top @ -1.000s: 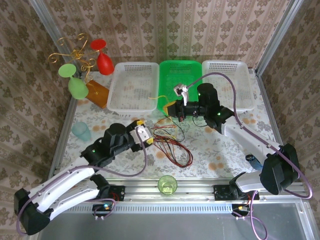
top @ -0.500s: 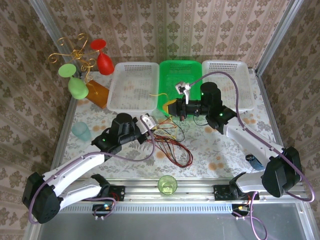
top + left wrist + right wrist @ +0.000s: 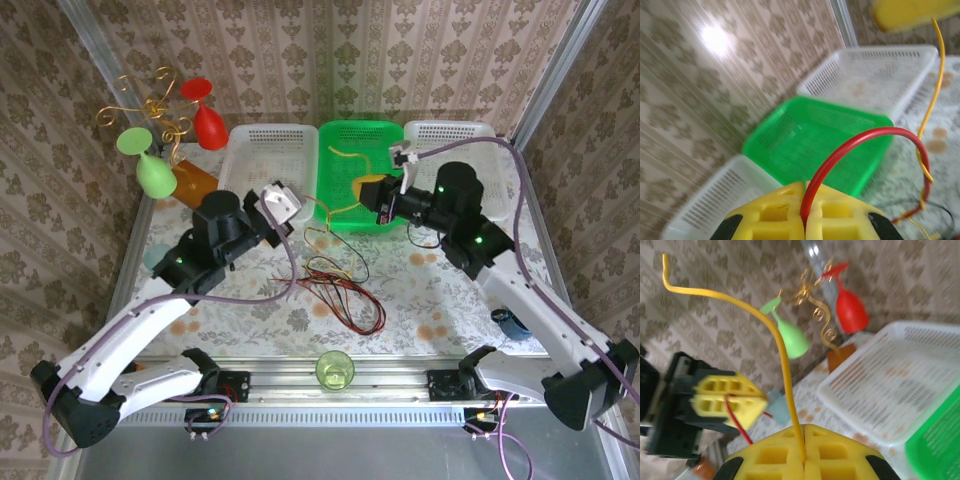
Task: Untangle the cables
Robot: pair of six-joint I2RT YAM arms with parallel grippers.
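Observation:
The cables (image 3: 345,290) lie in a loose red, black and yellow tangle on the table's middle. My left gripper (image 3: 290,222) hangs raised above the tangle's back left, its yellow fingers (image 3: 840,215) shut on a red cable (image 3: 860,140) that arches up and back down. My right gripper (image 3: 365,190) is raised over the green basket's (image 3: 330,130) front. It is shut on a yellow cable (image 3: 775,335) that curves upward from the fingertips (image 3: 845,452). In the right wrist view the left gripper (image 3: 765,399) shows with the red cable trailing from it.
White baskets (image 3: 240,190) (image 3: 480,140) flank the green one at the back. A gold wire stand with red and green glasses (image 3: 155,150) is at the back left. A green cup (image 3: 335,370) sits at the front edge, and a blue cup (image 3: 777,405) at the left.
The left gripper closed on the red cable and rose and moved back. The right gripper lifted the yellow cable and drew back to the right.

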